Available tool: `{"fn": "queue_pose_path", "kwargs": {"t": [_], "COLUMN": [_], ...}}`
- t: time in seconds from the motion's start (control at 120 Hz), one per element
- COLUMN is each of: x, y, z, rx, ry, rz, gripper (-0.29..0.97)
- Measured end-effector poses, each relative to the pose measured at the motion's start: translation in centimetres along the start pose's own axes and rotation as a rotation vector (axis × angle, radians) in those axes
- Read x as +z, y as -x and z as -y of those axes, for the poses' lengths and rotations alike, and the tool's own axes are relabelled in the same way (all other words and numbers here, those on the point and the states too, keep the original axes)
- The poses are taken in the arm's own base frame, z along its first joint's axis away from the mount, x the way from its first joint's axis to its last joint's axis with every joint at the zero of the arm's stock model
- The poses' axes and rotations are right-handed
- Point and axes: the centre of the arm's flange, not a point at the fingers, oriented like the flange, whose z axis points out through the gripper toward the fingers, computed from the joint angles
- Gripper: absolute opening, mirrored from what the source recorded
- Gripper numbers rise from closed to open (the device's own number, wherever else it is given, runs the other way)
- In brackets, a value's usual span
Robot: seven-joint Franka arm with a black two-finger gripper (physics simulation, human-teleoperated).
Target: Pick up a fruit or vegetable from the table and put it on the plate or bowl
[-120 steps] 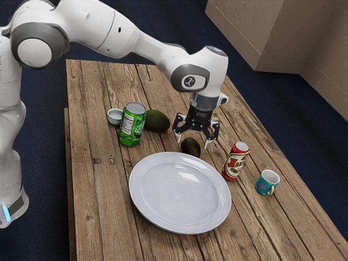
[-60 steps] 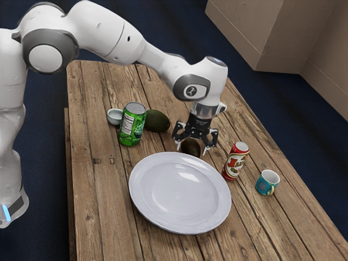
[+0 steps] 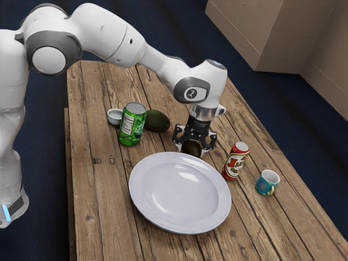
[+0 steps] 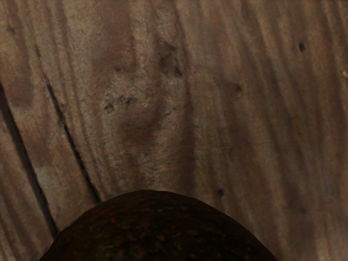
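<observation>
We have two cameras. The exterior one stands off to the side of the bench (image 3: 92, 179), raised well above it. It looks down and across the planks at a slant, from far enough back to take in most of the arm (image 3: 136, 51), nearly the whole benchtop, the dark floor (image 3: 304, 109) and the boxes (image 3: 272, 32) beyond. The wrist camera rides at the arm's end and faces straight down, very close to the wood. Both views share the avocado (image 3: 190, 148) and the planks around it, just beside the plate (image 3: 179, 196).
</observation>
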Motion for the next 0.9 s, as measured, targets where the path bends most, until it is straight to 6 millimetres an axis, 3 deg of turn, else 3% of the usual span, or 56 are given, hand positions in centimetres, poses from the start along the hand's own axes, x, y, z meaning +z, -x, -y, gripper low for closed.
{"fn": "queue_pose_path", "kwargs": {"t": [0.15,0.317,0.425,0.5,0.6,0.65,0.692,0.808,0.9], "x": [-1.5,-10.5,-13.1,-13.1,-11.8,-11.5,-11.5,-11.5,-11.1], "y": [0.3,2.1,3.6,6.7,17.6,21.0,21.5,19.5,22.1], "z": [0.2,2.0,2.8,3.0,2.1,2.2,2.3,2.3,2.3], "rx": [0.007,0.052,0.06,0.09,0.247,0.292,0.288,0.218,0.237], "ry": [0.021,0.152,0.19,0.186,0.165,0.16,0.158,0.157,0.153], "rz": [-0.008,-0.059,-0.069,-0.064,-0.046,-0.039,-0.038,-0.039,-0.036], "gripper": [0.37,0.36,0.36,0.36,0.35,0.35,0.35,0.37,0.38]}}
